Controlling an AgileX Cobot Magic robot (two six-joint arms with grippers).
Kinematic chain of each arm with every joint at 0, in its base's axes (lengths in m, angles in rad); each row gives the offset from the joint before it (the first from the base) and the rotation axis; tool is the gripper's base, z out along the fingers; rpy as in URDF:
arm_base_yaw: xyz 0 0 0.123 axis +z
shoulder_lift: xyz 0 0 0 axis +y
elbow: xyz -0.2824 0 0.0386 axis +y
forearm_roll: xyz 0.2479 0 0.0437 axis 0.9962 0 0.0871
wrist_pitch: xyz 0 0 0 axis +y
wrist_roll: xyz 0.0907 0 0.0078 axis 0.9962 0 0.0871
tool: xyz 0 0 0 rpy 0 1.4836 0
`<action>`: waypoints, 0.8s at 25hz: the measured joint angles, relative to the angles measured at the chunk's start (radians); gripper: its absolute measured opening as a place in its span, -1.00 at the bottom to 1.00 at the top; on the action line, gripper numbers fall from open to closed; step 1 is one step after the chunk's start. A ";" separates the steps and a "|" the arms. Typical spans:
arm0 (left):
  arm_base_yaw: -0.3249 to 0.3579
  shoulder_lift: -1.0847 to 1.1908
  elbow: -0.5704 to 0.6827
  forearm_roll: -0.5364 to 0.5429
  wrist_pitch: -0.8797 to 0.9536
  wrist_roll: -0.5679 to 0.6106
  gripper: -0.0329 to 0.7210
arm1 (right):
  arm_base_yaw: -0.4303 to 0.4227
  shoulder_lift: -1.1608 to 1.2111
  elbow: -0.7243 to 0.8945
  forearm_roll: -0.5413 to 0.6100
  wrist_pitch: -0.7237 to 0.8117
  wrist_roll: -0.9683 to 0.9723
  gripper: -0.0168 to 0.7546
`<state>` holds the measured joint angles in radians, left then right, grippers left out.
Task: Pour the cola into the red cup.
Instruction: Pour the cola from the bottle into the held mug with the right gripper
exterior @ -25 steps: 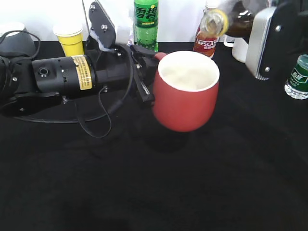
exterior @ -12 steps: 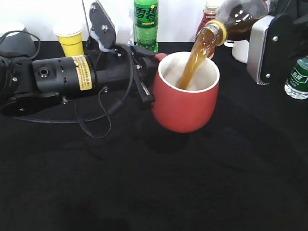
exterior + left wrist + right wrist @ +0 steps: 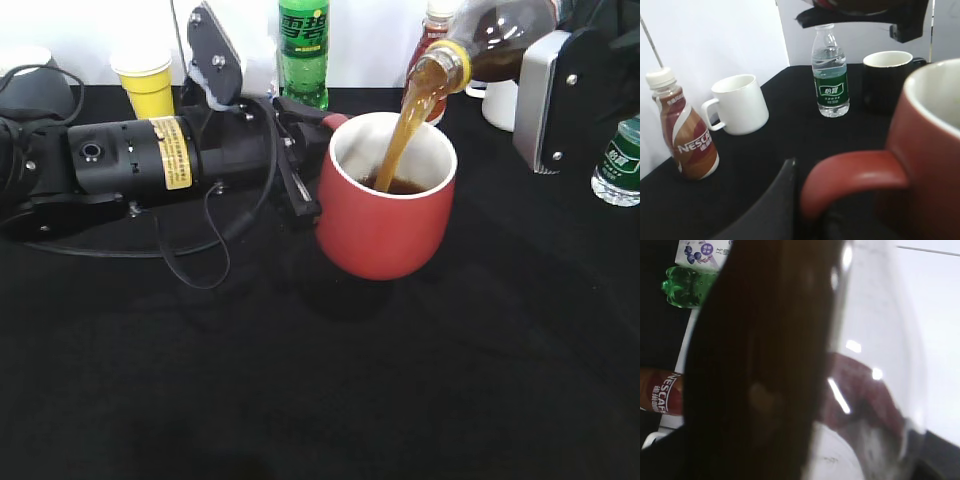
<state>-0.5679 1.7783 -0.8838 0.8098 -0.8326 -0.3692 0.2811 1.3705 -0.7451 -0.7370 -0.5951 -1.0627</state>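
The red cup [image 3: 385, 215] is held above the table, white inside, with dark cola pooling at its bottom. My left gripper [image 3: 300, 165] is shut on the cup's handle [image 3: 855, 175]. My right gripper [image 3: 560, 90] holds the cola bottle [image 3: 490, 40] tilted above the cup, its yellow-ringed mouth pointing down-left. A brown stream runs from the mouth into the cup. In the right wrist view the bottle [image 3: 765, 365] fills the frame and hides the fingers.
A green soda bottle [image 3: 303, 50], a yellow paper cup [image 3: 147, 78] and a Nescafe bottle [image 3: 687, 135] stand along the back. A white mug [image 3: 737, 104], a small water bottle [image 3: 830, 75] and a dark mug [image 3: 887, 80] stand at the right.
The bottle tipped further and cola began streaming into the cup. Dark liquid now covers the cup's bottom. The left arm and cup have not moved.
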 joint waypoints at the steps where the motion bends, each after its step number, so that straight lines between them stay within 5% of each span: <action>1: 0.000 0.000 0.000 0.000 -0.008 0.000 -0.77 | 0.000 0.000 0.000 0.000 0.000 0.000 0.32; 20: 0.000 0.000 0.000 0.015 -0.022 0.001 -0.77 | 0.000 -0.001 -0.001 0.003 -0.007 -0.026 0.32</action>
<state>-0.5679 1.7783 -0.8838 0.8250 -0.8549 -0.3683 0.2811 1.3697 -0.7457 -0.7343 -0.6017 -1.0883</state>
